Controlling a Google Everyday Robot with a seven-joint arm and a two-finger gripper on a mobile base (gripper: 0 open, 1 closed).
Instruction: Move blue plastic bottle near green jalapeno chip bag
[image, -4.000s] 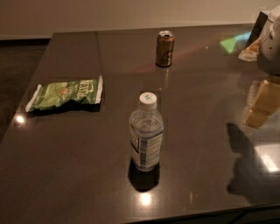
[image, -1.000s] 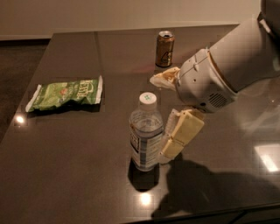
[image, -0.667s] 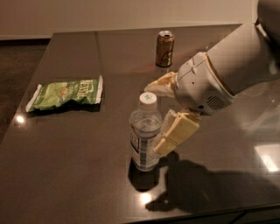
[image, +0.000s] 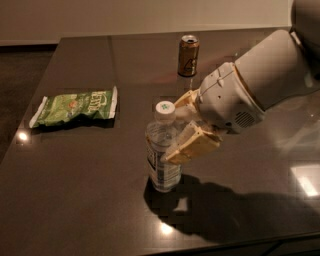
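Note:
The blue plastic bottle (image: 161, 159), clear with a white cap and a white-and-blue label, stands upright near the table's middle front. My gripper (image: 173, 131) comes in from the right at the bottle's upper half. It is closing, with one tan finger (image: 192, 145) across the bottle's near right side and the other finger (image: 184, 100) behind it by the cap. The green jalapeno chip bag (image: 75, 107) lies flat at the left, well apart from the bottle.
A brown-gold drink can (image: 188, 55) stands at the back, behind my arm. The dark glossy table (image: 90, 200) has its front edge some way below the bottle and its left edge beside the bag. My white arm (image: 260, 85) covers the right side.
My gripper has moved left from the table's right side to the bottle, and its fingers now straddle it. The bottle has shifted slightly; the bag and can have not moved.

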